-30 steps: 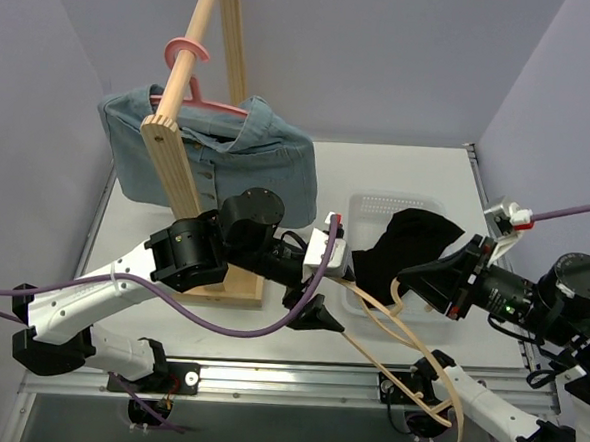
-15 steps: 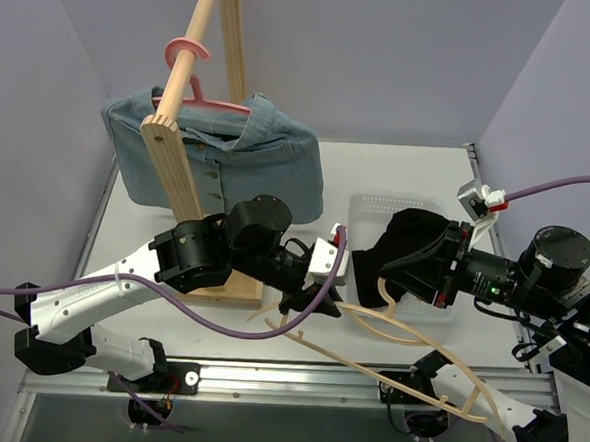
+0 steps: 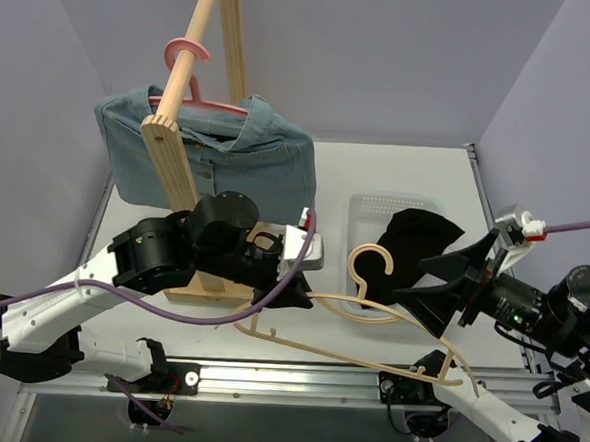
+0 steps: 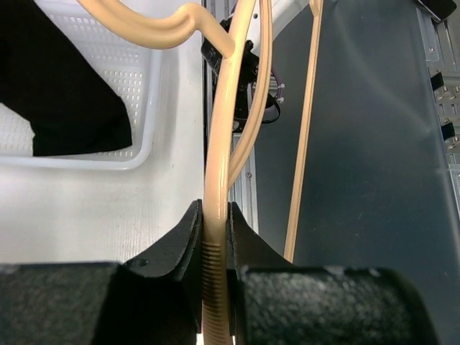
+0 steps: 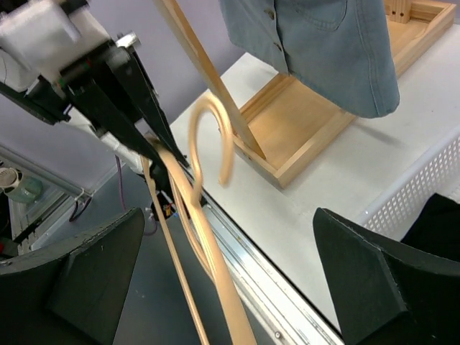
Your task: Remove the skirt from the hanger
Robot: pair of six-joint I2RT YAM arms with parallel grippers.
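The black skirt (image 3: pixel 414 238) lies bunched in the white basket (image 3: pixel 376 201), off the hanger; its edge also shows in the left wrist view (image 4: pixel 57 93). My left gripper (image 3: pixel 295 299) is shut on one arm of the tan hanger (image 3: pixel 369 321), whose hook (image 3: pixel 368 258) curls up beside the basket. The left wrist view shows the hanger's ribbed arm (image 4: pixel 215 201) pinched between the jaws of that gripper (image 4: pixel 214 237). My right gripper (image 3: pixel 451 286) stands wide open to the right of the hanger, touching nothing. The hanger (image 5: pixel 208 237) crosses between its spread fingers (image 5: pixel 86 280).
A wooden rack (image 3: pixel 178 164) stands at the left with a denim garment (image 3: pixel 218 161) on a pink hanger (image 3: pixel 197 100). The rack's base tray (image 5: pixel 316 129) sits near the table's front edge. The metal rail (image 3: pixel 295 376) runs below the hanger.
The left gripper shut on the hanger and drew it left. The right gripper opened, let go and pulled back to the right. The skirt stayed in the basket.
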